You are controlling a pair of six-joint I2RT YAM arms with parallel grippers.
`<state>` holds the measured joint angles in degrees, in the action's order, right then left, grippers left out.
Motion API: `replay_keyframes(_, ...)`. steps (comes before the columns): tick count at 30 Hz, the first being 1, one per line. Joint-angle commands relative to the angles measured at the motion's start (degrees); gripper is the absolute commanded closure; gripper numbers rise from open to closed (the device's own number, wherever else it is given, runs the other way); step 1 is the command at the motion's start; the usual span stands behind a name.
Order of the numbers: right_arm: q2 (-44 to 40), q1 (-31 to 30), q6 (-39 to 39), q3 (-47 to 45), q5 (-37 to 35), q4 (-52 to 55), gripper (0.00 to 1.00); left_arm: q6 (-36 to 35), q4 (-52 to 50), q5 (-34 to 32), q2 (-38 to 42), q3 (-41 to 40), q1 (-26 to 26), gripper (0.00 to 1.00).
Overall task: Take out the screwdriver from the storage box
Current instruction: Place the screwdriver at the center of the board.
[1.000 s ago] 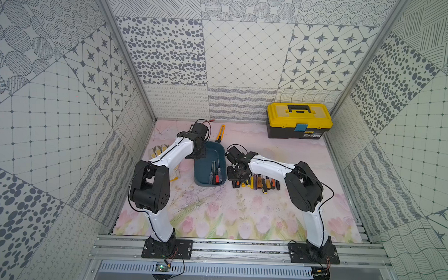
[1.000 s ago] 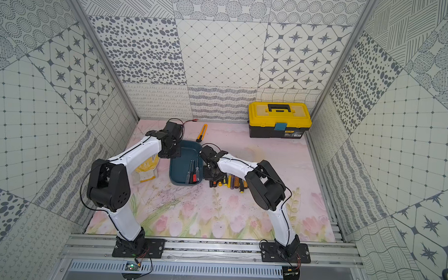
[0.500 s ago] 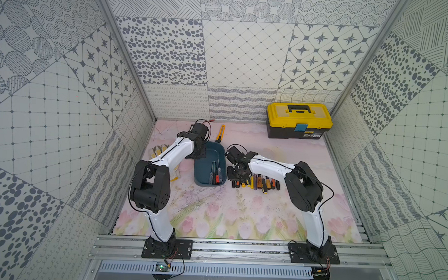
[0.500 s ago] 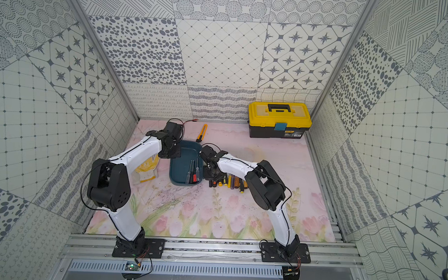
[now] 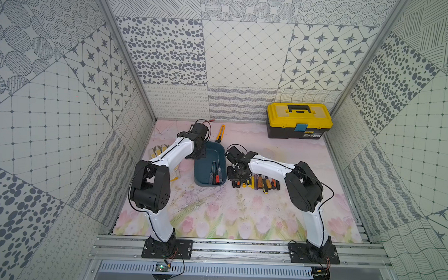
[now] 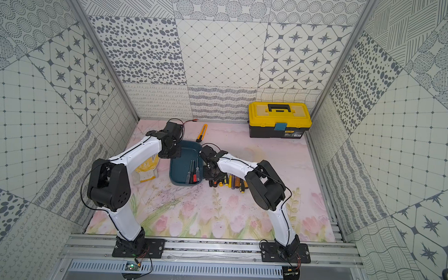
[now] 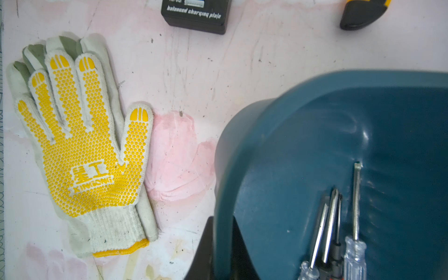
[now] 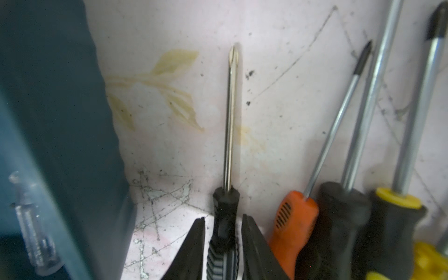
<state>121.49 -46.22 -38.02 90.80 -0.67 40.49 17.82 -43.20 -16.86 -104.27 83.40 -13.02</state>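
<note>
letting go of a black-handled screwdriver (image 8: 225, 213) just beside the storage box (image 5: 204, 168), the right gripper (image 8: 223, 244) stands parted around it, while the left gripper (image 7: 223, 252) stays clenched on the box rim; next, i judge, lift clear and reach into the box.

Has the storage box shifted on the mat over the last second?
No. In both top views the storage box sits at the same spot relative to the yellow toolbox.

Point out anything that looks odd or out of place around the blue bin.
Nothing is spilled or damaged. The storage box has its left rim pinched by the left pincer. Screwdrivers remain inside, while the right pincer straddles a black-handled screwdriver on the mat.
</note>
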Motion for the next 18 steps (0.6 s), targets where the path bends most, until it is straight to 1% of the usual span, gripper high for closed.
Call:
replay_keyframes(1,0.53,0.2,-0.03,0.78,-2.22,1.94,0.69,0.19,-1.54,0.87,0.54,0.92,0.32,1.0)
replay_keyframes(3,-0.46,0.11,0.33,0.5,-2.19,1.62,0.69,0.24,-1.49,0.78,0.64,0.93,0.36,1.0)
replay_keyframes(6,-3.55,-0.01,0.4,-1.97,-2.68,-2.18,0.6,0.19,-1.43,0.78,0.8,0.84,0.35,1.0)
replay_keyframes(8,-5.76,-0.02,0.4,-3.57,-2.84,-4.68,0.56,0.15,-1.45,0.65,0.9,0.91,0.36,1.0)
replay_keyframes(11,-8.57,-0.02,0.85,-5.11,-3.38,-7.09,0.55,0.11,-1.45,0.39,0.99,0.89,0.36,1.0)
replay_keyframes(14,-10.49,-0.01,2.01,-5.86,-2.43,-9.28,0.53,0.11,-1.54,-0.22,1.08,0.91,0.36,1.0)
replay_keyframes(18,-11.46,-0.27,3.19,-5.87,-0.74,-11.11,0.53,0.11,-1.72,-1.22,1.26,0.99,0.59,1.0)
